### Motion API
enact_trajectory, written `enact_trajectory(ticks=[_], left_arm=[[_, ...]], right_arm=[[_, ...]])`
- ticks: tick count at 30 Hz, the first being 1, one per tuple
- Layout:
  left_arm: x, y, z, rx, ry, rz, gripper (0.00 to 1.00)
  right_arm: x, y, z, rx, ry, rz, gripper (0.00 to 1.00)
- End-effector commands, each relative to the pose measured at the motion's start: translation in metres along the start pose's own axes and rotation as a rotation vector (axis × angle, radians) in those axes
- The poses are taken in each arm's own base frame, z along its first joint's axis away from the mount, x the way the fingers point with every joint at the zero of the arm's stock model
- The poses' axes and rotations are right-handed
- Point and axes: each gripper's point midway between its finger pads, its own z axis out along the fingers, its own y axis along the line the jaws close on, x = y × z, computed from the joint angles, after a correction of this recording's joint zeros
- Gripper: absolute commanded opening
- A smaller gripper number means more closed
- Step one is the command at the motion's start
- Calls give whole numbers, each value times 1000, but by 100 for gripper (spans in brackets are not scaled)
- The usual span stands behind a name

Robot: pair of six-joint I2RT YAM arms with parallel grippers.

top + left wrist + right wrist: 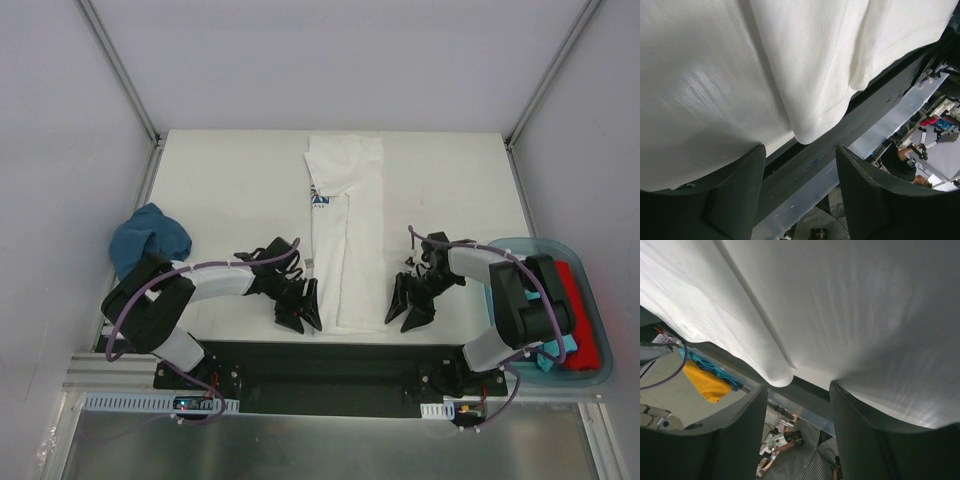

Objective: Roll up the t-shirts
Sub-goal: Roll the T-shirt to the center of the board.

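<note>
Flanking the white shirt, left gripper and right gripper gaped empty. Rolling seemed unstarted; pinching the near hem should come next.

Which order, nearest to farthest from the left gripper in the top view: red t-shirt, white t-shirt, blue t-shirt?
From the left gripper:
1. white t-shirt, just to its right, mid-table.
2. blue t-shirt, crumpled at the table's left edge.
3. red t-shirt, in the bin at far right.
</note>
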Motion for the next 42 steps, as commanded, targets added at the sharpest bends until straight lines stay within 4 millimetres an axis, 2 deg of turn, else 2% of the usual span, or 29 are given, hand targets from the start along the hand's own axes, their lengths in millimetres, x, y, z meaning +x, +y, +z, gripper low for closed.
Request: enact_trajectory(ticks=[1,6,10,12,16,19,20,21,22,25,33,37,42], left_arm=[[-11,5,11,-11,-44,-78,56],[-14,11,18,-31,-36,-103,50],[-12,16,22,-41,-29,-124,37],[-12,18,22,-43,-24,-128,34],[-13,15,22,-37,-24,-119,27],[-17,11,20,-24,-39,-90,14],[-18,9,19,-22,-48,-80,3],[-21,7,17,-19,-60,-67,0],[-24,5,15,-15,-73,-36,0],[-32,-7,7,14,-105,74,0],[-44,-35,-13,53,-157,196,0],[-44,-35,-18,46,-154,193,0],[-53,-24,-30,-19,-190,157,0]], right_arm=[[-16,7,6,32,-14,-18,54],[-11,11,16,45,38,-41,46],[-5,8,19,58,56,-28,36],[-3,5,21,62,64,-19,34],[-5,14,25,14,76,-42,25],[-7,21,23,-9,71,-73,19],[-7,23,23,-18,69,-79,16],[-7,25,22,-27,68,-85,13],[-6,29,19,-48,64,-105,8],[-1,37,11,-80,69,-137,3],[-2,63,-10,-160,5,-210,1],[1,63,-19,-155,-13,-207,1],[-12,60,-28,-157,-54,-186,1]])
